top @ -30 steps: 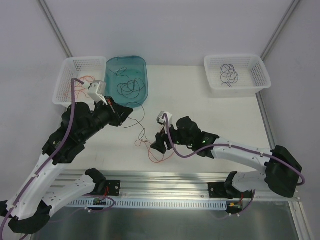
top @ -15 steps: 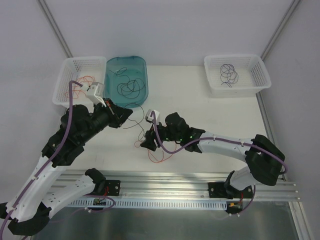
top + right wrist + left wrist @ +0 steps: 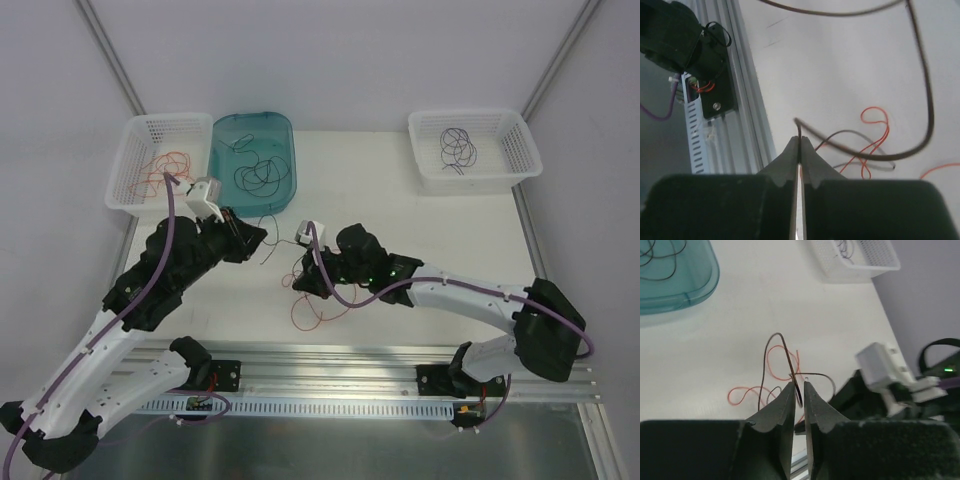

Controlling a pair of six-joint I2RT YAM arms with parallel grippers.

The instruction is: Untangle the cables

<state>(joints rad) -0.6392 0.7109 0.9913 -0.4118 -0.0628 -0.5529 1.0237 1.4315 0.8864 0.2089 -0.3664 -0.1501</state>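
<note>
Nearest you, lower middle of the top view, a dark cable (image 3: 929,100) and an orange cable (image 3: 875,108) lie crossed on the table (image 3: 450,230). Your left gripper (image 3: 798,390) is opening and your right gripper (image 3: 799,142) is pinched tight on a dark strand there, so I'd guess that's the last knot to pull apart. Further back, along the upper part of the frame, it looks mostly sorted: orange ones in the left basket (image 3: 135,122), black in the teal tray (image 3: 275,135), black in the right basket (image 3: 430,170).
</note>
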